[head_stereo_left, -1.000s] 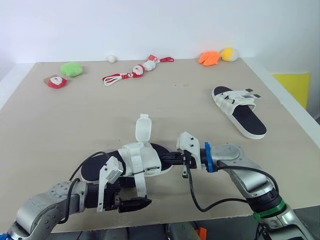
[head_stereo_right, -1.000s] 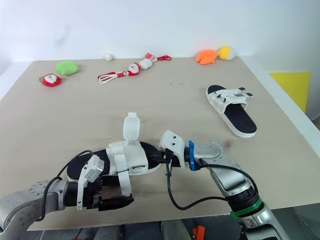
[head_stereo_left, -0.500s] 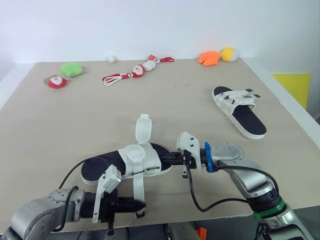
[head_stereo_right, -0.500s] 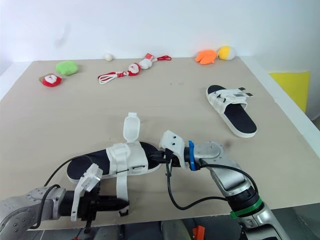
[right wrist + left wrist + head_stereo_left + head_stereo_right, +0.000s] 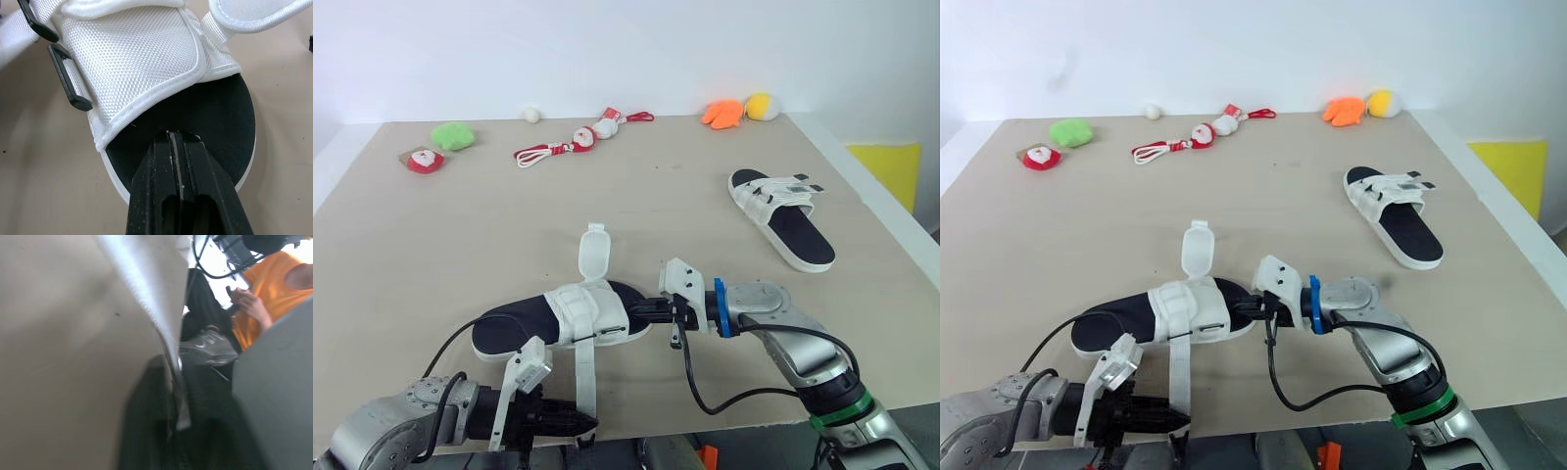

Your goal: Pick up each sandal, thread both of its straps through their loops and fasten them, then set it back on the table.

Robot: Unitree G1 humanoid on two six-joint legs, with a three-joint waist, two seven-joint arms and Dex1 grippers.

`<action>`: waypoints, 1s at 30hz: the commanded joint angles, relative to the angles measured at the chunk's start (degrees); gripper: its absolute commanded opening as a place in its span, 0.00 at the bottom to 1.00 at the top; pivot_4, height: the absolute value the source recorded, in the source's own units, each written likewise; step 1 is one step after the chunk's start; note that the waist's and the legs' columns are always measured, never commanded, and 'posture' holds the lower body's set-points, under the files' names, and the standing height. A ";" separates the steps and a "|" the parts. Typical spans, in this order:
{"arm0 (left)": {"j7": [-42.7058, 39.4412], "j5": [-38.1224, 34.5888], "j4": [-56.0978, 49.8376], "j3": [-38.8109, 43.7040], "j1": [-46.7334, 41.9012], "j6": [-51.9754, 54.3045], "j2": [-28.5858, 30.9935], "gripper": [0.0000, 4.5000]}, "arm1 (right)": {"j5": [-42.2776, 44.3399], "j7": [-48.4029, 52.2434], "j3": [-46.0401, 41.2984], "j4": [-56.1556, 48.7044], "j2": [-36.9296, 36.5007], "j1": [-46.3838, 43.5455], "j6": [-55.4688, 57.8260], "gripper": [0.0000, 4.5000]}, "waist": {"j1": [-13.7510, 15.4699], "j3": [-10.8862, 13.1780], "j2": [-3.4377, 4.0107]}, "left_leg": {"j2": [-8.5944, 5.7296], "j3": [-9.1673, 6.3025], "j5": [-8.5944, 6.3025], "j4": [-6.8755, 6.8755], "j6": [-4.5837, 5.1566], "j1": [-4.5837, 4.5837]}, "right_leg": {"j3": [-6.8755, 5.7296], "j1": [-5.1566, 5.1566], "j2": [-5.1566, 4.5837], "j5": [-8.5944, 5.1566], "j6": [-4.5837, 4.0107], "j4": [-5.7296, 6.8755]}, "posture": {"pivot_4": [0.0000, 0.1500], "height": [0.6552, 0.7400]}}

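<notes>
Left fingers (image 5: pixel 563 422) pinch the strap (image 5: pixel 584 377) end at the counter (image 5: pixel 460 225) front edge. Right fingers (image 5: pixel 651 309) are shut together, tips on the near sandal (image 5: pixel 509 331) toe. We log the second sandal (image 5: pixel 783 217) lying well apart, far right.

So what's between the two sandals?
In the left eye view, the right gripper sits at the toe of the near sandal; beyond it, bare table up to the far sandal.

Soft, even light is falling on the table (image 5: pixel 431 225), barely shadowing the sandal (image 5: pixel 798 233) at right. The wall (image 5: pixel 607 49) is glowing white.
</notes>
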 commanded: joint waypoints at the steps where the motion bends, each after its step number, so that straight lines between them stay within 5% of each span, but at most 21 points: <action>1: 1.65 3.94 -2.74 1.75 1.33 -4.50 -0.11 0.56 | -0.40 0.98 2.51 -0.04 -1.18 1.39 1.58 0.00 | 0.01 0.00 0.00 | 0.00 0.00 0.00 0.00 0.00 0.00 | 0.01 0.00 0.00 0.00 0.00 0.00 | 1.00 1.00; 5: 3.27 11.31 -4.99 4.41 5.40 -10.76 2.04 0.98 | -0.31 1.20 2.45 -0.24 -1.65 1.85 1.53 0.00 | 0.08 -0.01 0.02 | 0.00 0.01 0.00 0.00 -0.01 0.00 | 0.01 0.01 -0.01 0.00 -0.01 -0.01 | 1.00 1.00; 15: -1.32 27.17 -4.43 15.95 18.06 -35.07 3.56 0.99 | -0.06 2.58 3.32 0.27 -2.10 1.78 0.96 0.00 | 0.26 -0.03 -0.02 | -0.03 0.05 -0.08 0.00 -0.13 -0.01 | 0.01 -0.03 -0.09 -0.10 -0.14 -0.03 | 1.00 1.00; 23: 9.59 58.50 13.76 15.97 6.55 -87.13 1.50 0.99 | -0.33 3.64 4.21 1.32 -1.29 1.06 0.17 0.00 | 0.36 -0.08 -0.03 | -0.01 0.09 -0.10 -0.01 -0.17 0.03 | 0.01 -0.01 -0.09 -0.09 -0.17 -0.03 | 1.00 1.00; 30: 15.47 63.67 18.87 12.19 3.11 -103.74 -0.39 0.99 | -0.32 4.06 3.76 0.68 -1.94 1.58 0.34 0.00 | 0.29 -0.11 -0.06 | 0.06 0.36 -0.21 -0.03 -0.08 0.05 | 0.16 -0.03 -0.08 -0.11 -0.06 -0.03 | 1.00 1.00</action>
